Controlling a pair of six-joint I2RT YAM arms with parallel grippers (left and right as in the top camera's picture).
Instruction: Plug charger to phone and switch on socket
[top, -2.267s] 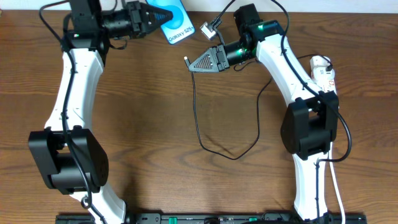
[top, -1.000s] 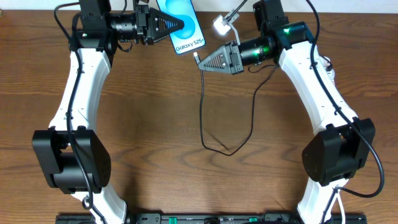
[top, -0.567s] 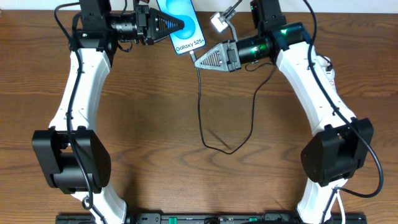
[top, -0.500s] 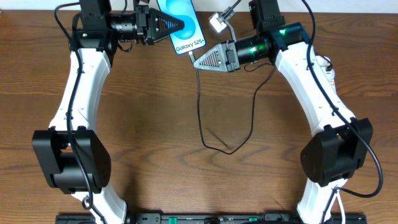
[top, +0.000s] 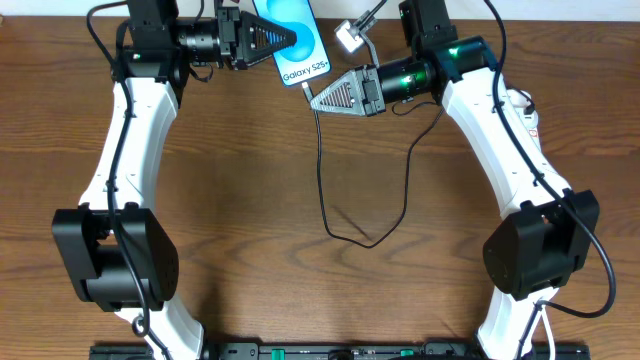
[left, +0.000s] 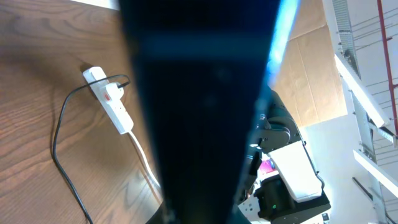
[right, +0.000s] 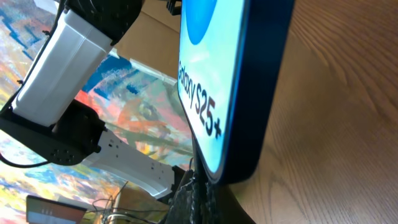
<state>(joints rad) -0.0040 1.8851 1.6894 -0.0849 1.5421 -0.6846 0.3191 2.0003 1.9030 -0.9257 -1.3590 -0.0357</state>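
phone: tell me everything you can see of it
Slim rectangular phone, dark edges, lit blue screen with a white swirl and "Galaxy S25+". The left gripper is shut on it by the table's far edge. The right gripper holds the charger tip at its lower end; plugged in or not, I cannot tell.
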